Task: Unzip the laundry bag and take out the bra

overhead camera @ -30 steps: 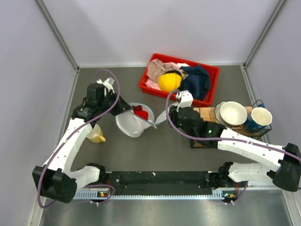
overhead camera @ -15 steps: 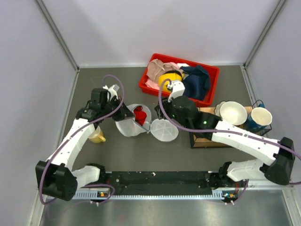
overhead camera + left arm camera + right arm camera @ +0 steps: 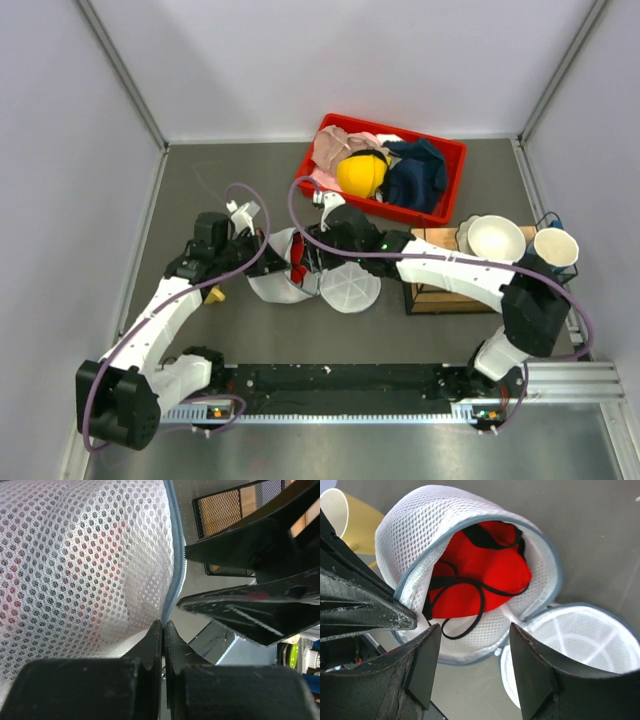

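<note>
The laundry bag now lies on the surface with its two halves fallen apart, so the unzipping looks done. The bra sits in the open half. My right tool has spread and moved over that mouth, while my left tool stays pinched on the bag's edge.

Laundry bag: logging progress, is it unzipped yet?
Open: the laundry bag gapes, its two halves parted, the red bra exposed inside.
</note>
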Tool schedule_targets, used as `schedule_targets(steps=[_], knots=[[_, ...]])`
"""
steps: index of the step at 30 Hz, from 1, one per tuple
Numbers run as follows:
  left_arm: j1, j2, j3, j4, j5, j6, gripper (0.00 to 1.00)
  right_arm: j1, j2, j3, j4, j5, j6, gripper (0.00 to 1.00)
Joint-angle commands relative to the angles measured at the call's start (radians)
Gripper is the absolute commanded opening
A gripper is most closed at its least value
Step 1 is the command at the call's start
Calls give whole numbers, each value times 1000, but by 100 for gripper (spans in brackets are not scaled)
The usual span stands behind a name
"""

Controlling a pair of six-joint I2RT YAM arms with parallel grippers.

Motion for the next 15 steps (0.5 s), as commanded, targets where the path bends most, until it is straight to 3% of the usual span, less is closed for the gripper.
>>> schedule_targets(steps=[1,15], knots=[[1,-16,22,72,12,53,0,-5,59,15,112,-96,66,59],[3,7,51,38,24,50,0,-5,243,47,236,-36,111,60]])
